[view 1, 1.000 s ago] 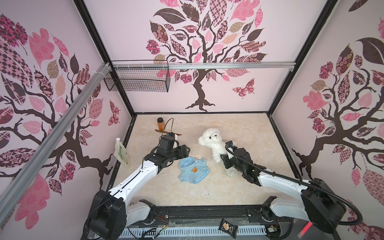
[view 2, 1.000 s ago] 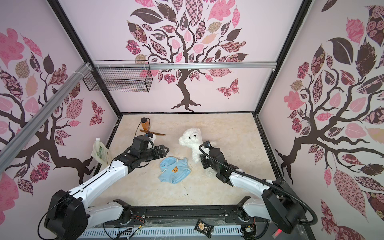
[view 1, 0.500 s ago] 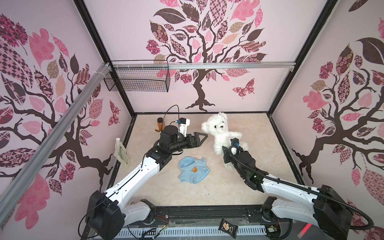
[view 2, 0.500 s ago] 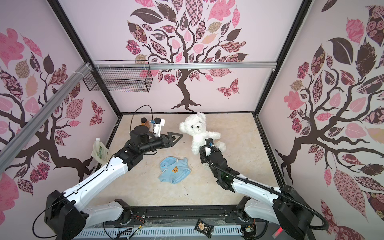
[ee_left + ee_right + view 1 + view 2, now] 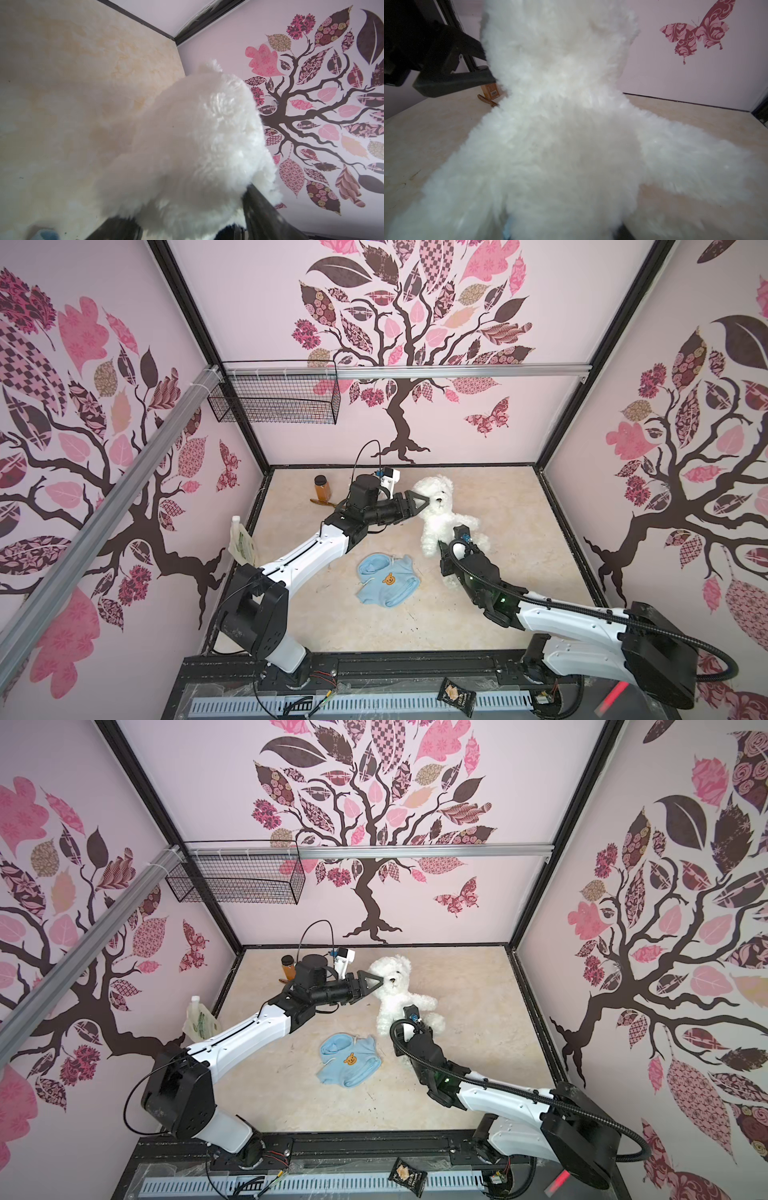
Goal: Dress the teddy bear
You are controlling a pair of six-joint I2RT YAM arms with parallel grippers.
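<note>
The white fluffy teddy bear (image 5: 440,516) (image 5: 397,994) is propped with its head toward the back wall. My left gripper (image 5: 424,502) (image 5: 380,982) reaches in from the left, its two black fingers (image 5: 467,49) sunk into the fur at the sides of the bear's head (image 5: 197,135). My right gripper (image 5: 451,545) (image 5: 409,1022) holds the bear's lower body from the front. Its jaws are buried in fur in the right wrist view, where the bear (image 5: 571,124) fills the frame. The light blue shirt (image 5: 388,580) (image 5: 349,1060) lies flat on the table, in front of the bear and apart from both grippers.
An amber jar (image 5: 322,486) and a brown stick-like piece (image 5: 322,502) stand at the back left behind the left arm. A pale pouch (image 5: 241,541) leans at the left edge. A wire basket (image 5: 274,400) hangs on the back wall. A dark packet (image 5: 457,693) lies on the front rail.
The right gripper has raised the bear. The left gripper swung up and right from beside the shirt to the bear's head, and its jaws have narrowed onto it.
</note>
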